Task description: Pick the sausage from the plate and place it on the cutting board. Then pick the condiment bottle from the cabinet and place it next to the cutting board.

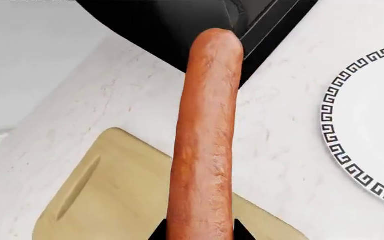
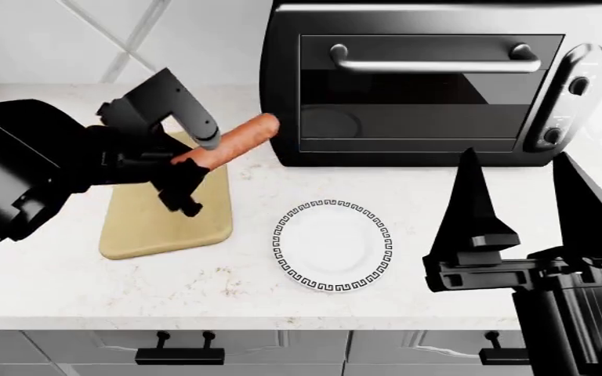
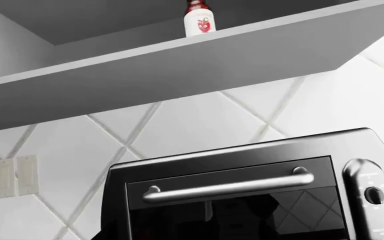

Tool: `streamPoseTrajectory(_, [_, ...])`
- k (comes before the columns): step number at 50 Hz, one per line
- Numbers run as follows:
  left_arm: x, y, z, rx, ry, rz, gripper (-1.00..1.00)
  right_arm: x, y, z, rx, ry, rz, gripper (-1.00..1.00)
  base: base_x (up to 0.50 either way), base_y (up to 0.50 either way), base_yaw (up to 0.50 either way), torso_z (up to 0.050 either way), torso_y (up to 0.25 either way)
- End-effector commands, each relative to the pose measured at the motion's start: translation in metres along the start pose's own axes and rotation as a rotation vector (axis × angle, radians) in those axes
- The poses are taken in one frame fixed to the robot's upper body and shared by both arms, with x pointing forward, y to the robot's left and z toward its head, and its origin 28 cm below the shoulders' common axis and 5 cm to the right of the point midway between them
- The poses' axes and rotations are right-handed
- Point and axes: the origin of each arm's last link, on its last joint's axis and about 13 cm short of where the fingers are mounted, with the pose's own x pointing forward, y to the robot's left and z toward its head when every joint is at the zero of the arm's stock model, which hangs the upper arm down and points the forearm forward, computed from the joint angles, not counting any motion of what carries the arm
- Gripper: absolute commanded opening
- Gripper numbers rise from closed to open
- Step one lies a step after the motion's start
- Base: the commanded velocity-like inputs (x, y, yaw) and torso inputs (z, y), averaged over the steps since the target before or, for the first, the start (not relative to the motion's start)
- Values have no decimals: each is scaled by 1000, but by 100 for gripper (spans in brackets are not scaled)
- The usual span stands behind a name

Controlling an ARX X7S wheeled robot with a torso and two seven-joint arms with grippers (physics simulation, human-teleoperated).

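Orange-red, faintly mottled sausage (image 2: 233, 140). Light tan wooden cutting board (image 2: 165, 210). White plate (image 2: 332, 244), black Greek-key band round the rim. White speckled marble countertop (image 2: 280, 298). Glossy black toaster oven (image 2: 437, 78), silver handle. Red sauce in the condiment bottle (image 3: 198, 20), white label, red print. Grey cabinet shelf (image 3: 178, 65).
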Motion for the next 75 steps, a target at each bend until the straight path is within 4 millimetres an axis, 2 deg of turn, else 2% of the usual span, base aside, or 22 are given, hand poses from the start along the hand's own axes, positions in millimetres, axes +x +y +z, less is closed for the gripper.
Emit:
streamPoseTrajectory(1, [-3,16,-13,-67,64,110,-100,0,0,0,0,1,-1,100,0,0,0,0,0])
streamPoseTrajectory(12, [15,32,-20,-164,165,300,-100,0,1,-1,-2,5,3,100,0,0,0,0,0])
streamPoseTrajectory(25, [41,28,-25,-184,221,350,-100,1,2,-1,-2,7,7,100,0,0,0,0,0])
streamPoseTrajectory(41, [50,21,-38,-172,292,321,-100,1,2,-2,-3,10,7,100,0,0,0,0,0])
streamPoseTrajectory(55, [55,19,-42,-178,301,310,-100,2,2,-3,-2,14,8,100,0,0,0,0,0])
streamPoseTrajectory(56, [56,19,-42,-179,301,310,100,2,2,-3,-2,14,8,100,0,0,0,0,0])
streamPoseTrajectory(75, [54,19,-39,-180,286,319,100,1,2,-3,-4,15,11,100,0,0,0,0,0])
